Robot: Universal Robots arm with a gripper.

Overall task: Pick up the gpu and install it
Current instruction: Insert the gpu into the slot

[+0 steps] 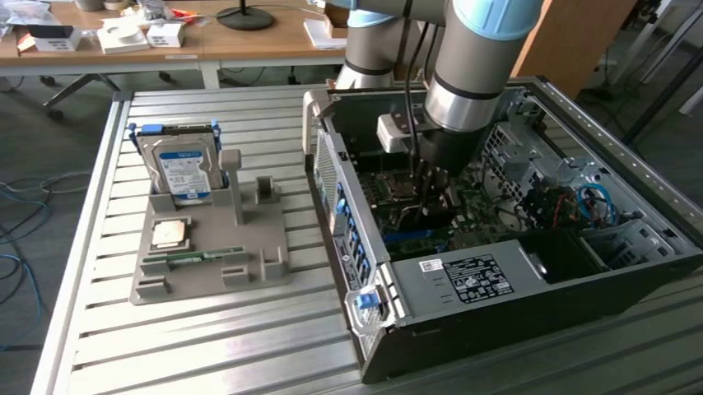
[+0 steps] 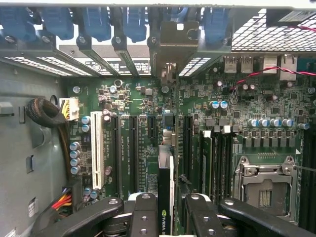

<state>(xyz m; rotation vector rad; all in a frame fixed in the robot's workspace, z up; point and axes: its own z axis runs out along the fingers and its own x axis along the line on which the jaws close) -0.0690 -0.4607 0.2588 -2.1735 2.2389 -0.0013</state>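
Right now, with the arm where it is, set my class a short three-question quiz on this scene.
1. True or false: the hard drive stands in the grey holder, outside the case.
2. What sits between the fingers of the gripper? A) a RAM stick B) the gpu C) a cable
3. Fill in: the arm reaches down into the open ____.

Key: 1 true; 2 B; 3 case.
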